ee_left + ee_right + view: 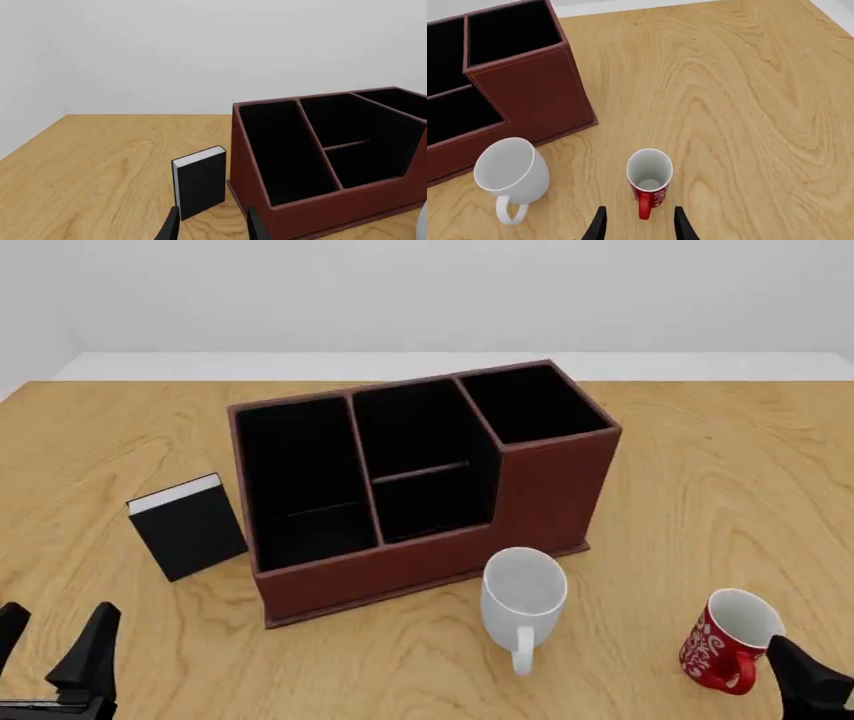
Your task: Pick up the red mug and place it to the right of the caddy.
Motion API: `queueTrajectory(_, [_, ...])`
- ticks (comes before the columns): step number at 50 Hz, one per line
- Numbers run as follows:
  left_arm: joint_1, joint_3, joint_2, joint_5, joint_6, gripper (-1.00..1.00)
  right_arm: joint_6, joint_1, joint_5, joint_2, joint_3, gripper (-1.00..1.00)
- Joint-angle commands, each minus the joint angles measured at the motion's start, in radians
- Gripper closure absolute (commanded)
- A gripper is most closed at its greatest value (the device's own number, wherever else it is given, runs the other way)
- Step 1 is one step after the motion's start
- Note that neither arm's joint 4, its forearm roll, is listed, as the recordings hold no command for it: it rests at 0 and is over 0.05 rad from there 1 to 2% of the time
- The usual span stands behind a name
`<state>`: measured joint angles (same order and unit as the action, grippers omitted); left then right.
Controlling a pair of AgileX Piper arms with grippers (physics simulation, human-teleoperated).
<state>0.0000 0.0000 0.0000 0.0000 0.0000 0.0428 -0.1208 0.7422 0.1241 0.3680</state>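
The red mug (725, 640) with its white swirls stands upright on the table at the front right, well right of the caddy's near corner, handle toward me. The reddish-brown caddy (534, 490) fills the middle of the table. My right gripper (640, 220) is open just in front of the red mug (650, 181), its fingers on either side of the handle line and touching nothing. In the front view only one of its dark fingers (805, 680) shows, at the bottom right. My left gripper (51, 645) is open and empty at the front left. It faces the caddy (280, 210).
A plain white mug (523, 598) stands in front of the caddy, left of the red mug. A small black book (190, 528) stands upright left of the caddy, just ahead of my left gripper (212, 225). Bare wooden tabletop (747, 490) lies right of the caddy.
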Motion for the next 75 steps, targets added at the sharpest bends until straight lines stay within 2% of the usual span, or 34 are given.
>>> queueTrajectory(1, [0.0, 0.0, 0.0, 0.0, 0.0, -1.0, 0.021, -0.019, 0.004, -0.041, -0.068, -1.0])
queueTrajectory(20, [0.0, 0.0, 0.0, 0.0, 0.0, -1.0, 0.045, -0.011, -0.083, -0.023, -0.175, -1.0])
queueTrajectory(44, [0.0, 0.0, 0.0, 0.0, 0.0, -1.0, 0.044, -0.024, -0.196, 0.032, -0.269, -1.0])
queueTrajectory(75, [0.0, 0.0, 0.0, 0.0, 0.0, -1.0, 0.052, -0.007, -0.384, 0.181, -0.325, -1.0])
